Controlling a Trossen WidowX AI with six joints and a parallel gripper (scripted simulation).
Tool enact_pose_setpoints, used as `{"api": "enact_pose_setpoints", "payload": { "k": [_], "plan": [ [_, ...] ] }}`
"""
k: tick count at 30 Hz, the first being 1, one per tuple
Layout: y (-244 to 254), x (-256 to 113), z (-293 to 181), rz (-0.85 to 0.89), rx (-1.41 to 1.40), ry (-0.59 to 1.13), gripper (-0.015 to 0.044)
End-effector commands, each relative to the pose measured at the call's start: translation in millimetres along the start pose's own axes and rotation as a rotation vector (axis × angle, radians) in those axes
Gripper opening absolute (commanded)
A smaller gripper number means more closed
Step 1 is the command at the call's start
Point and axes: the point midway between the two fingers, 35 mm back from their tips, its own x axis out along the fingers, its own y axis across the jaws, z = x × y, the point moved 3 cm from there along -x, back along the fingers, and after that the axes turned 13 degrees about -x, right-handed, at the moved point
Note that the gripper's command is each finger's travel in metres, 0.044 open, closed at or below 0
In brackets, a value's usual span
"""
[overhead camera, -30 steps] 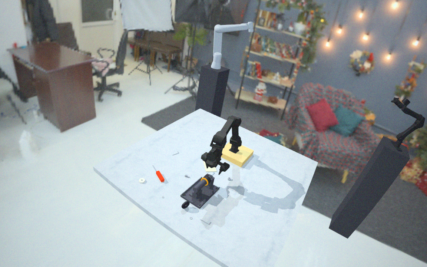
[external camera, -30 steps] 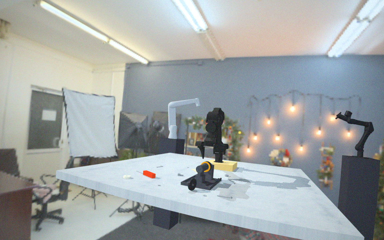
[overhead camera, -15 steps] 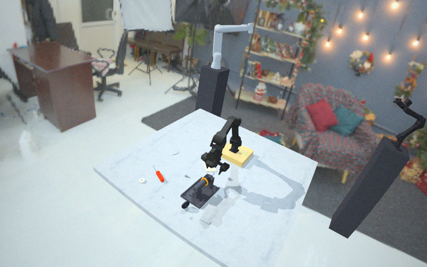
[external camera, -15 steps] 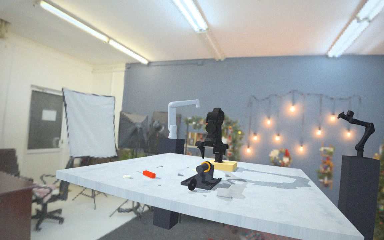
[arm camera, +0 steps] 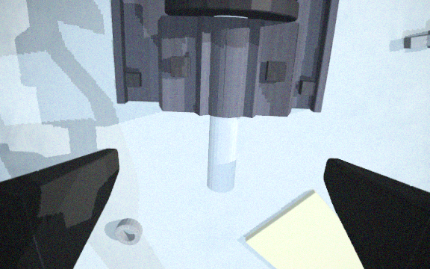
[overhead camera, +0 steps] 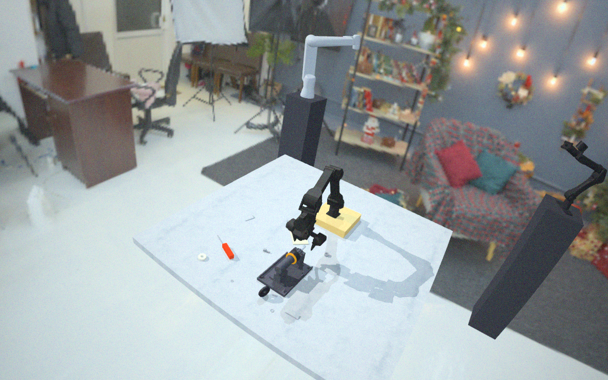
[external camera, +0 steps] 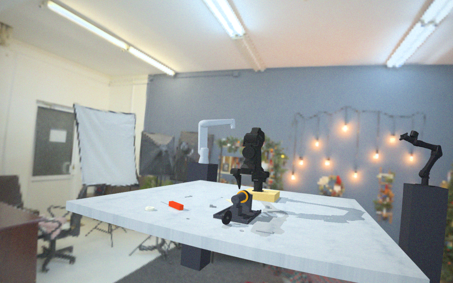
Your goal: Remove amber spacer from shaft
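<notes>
While the gripper stands spread wide, holding nothing, its fingers are still above the pale rod; contact is unconfirmed. Close squarely, then draw straight back gently. The amber ring sits beside the block, inboard of the desk's lower-left edge in the top view.
</notes>
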Motion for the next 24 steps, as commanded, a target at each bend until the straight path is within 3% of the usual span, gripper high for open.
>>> {"api": "enact_pose_setpoints", "payload": {
  "k": [1,24],
  "plan": [
    [0.0,9.3,-1.0,0.0,-0.004,0.007,0.044],
    [0.0,34.7,-2.2,0.0,-0.004,0.007,0.044]
  ]
}}
